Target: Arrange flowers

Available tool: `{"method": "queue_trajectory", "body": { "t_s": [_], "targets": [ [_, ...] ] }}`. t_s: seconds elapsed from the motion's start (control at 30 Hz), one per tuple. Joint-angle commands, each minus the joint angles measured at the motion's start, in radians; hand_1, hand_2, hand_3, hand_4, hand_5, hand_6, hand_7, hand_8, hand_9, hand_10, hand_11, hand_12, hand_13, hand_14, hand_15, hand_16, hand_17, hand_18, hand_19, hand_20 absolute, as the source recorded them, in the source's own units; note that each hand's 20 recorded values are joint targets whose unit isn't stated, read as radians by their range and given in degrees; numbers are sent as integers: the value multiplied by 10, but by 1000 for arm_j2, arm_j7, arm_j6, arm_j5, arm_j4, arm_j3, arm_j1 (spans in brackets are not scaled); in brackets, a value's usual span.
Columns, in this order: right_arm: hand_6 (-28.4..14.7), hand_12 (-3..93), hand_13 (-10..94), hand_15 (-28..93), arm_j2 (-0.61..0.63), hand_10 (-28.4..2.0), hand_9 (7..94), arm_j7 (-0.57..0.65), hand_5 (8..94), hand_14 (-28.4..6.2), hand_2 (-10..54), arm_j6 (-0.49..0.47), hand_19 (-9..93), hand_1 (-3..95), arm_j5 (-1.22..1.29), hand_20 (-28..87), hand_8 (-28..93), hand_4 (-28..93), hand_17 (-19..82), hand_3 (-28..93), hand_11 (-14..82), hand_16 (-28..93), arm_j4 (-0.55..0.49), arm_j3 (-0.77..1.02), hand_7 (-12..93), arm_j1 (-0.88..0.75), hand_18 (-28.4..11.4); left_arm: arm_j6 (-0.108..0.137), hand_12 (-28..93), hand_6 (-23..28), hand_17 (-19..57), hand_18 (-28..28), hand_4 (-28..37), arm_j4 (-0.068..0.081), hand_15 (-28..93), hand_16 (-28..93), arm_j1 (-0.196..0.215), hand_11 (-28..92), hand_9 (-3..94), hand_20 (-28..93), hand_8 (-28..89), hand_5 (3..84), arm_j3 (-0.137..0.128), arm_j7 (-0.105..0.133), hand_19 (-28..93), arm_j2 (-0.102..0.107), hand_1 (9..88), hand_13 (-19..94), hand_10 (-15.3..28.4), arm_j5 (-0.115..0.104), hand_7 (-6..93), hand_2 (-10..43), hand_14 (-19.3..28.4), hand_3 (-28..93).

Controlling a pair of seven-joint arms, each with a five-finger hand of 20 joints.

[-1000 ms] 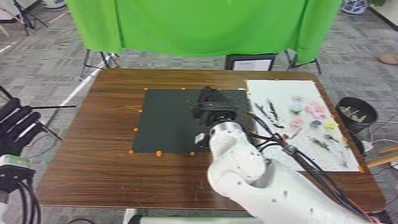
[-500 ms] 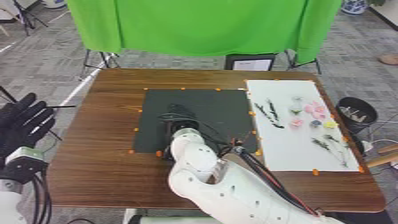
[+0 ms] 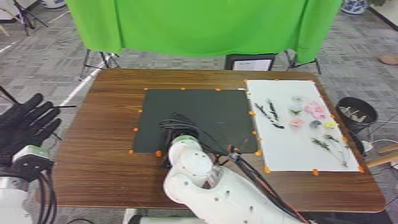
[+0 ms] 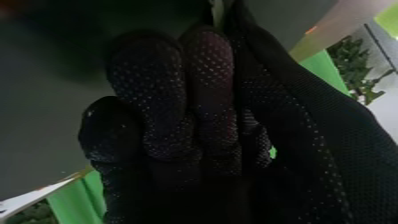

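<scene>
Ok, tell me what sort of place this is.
Likely a robotics lab or test room: a green cloth hangs behind the table, a tripod stands on the floor, and orange dots edge the black mat.

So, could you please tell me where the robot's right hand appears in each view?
Head view: the right hand is over the near half of the dark mat, left of its centre.
Right wrist view: its black glove looms close to the camera.
Shared landmark: the green cloth.
</scene>
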Motion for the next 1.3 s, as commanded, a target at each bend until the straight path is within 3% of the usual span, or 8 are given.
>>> {"method": "queue_trajectory", "body": {
  "t_s": [0.03, 0.2, 0.47, 0.63, 0.97, 1.1, 1.2, 1.3],
  "targets": [
    [-19, 483, 921, 375, -37, -75, 934, -40, 703, -73, -95, -58, 932, 398, -16, 243, 73, -16, 616, 854, 245, 458, -13, 3, 624, -27, -193, 46, 135, 104, -73, 154, -233, -1, 323, -45, -2, 181, 331, 81, -75, 407, 19, -7, 352, 8, 268, 207, 172, 30, 114, 103, 169, 756],
    [-32, 445, 908, 384, -38, -91, 920, -30, 697, -88, -95, -76, 932, 403, -8, 193, 115, -72, 612, 816, 238, 371, -15, 10, 570, -28, -184, 51, 136, 105, -74, 154, -240, -2, 324, -44, -5, 183, 331, 81, -74, 407, 23, -18, 353, 8, 268, 207, 172, 63, 116, 101, 168, 755],
    [-31, 375, 911, 384, -34, -112, 906, -18, 692, -92, -95, -64, 932, 406, 6, 163, 122, -103, 619, 760, 285, 345, -24, 5, 568, -20, -178, 49, 136, 106, -75, 154, -243, 2, 326, -45, -12, 186, 330, 81, -75, 408, 34, -7, 354, 12, 268, 206, 172, 38, 118, 97, 168, 755],
    [-34, 304, 919, 372, -32, -130, 901, -10, 688, -93, -95, -70, 932, 407, -2, 145, 124, -134, 632, 719, 320, 338, -16, 13, 567, -18, -173, 48, 136, 106, -75, 154, -246, 4, 330, -45, -17, 188, 330, 81, -76, 408, 37, -25, 356, 7, 269, 205, 172, 54, 119, 97, 168, 755],
    [-61, 299, 890, 398, 63, -146, 863, -144, 662, -107, -90, 9, 932, 348, 23, 191, 127, -161, 613, 753, 356, 342, -113, -29, 552, 27, -181, 32, 134, 105, -76, 155, -248, 4, 332, -48, 13, 190, 329, 80, -76, 407, 11, 7, 357, -14, 270, 205, 172, 28, 121, 97, 167, 753],
    [-62, 312, 803, 502, 76, -160, 791, -259, 639, -127, 64, -171, 932, 273, 199, 314, 82, -162, 519, 807, 407, 335, -194, 43, 447, 15, -213, 32, 134, 105, -76, 155, -248, 3, 333, -48, 31, 192, 329, 81, -77, 407, -10, 15, 358, -19, 270, 205, 172, 11, 122, 98, 169, 752],
    [-45, 319, 764, 552, 55, -175, 768, -243, 651, -144, 190, -281, 932, 218, 228, 350, -97, -125, 486, 837, 407, 343, -215, 65, 280, 9, -220, 25, 133, 106, -77, 156, -250, 5, 334, -49, 30, 192, 329, 81, -77, 407, -8, 7, 359, -17, 270, 205, 171, 13, 121, 99, 168, 751],
    [-41, 319, 756, 571, 39, -181, 763, -279, 648, -149, 228, -425, 932, 201, 229, 365, -123, -103, 480, 838, 403, 348, -214, 93, 213, -1, -224, 24, 133, 106, -76, 156, -251, 6, 334, -49, 25, 193, 329, 81, -77, 407, -1, 4, 360, -16, 269, 205, 172, 13, 122, 100, 168, 750]
  ]
}}
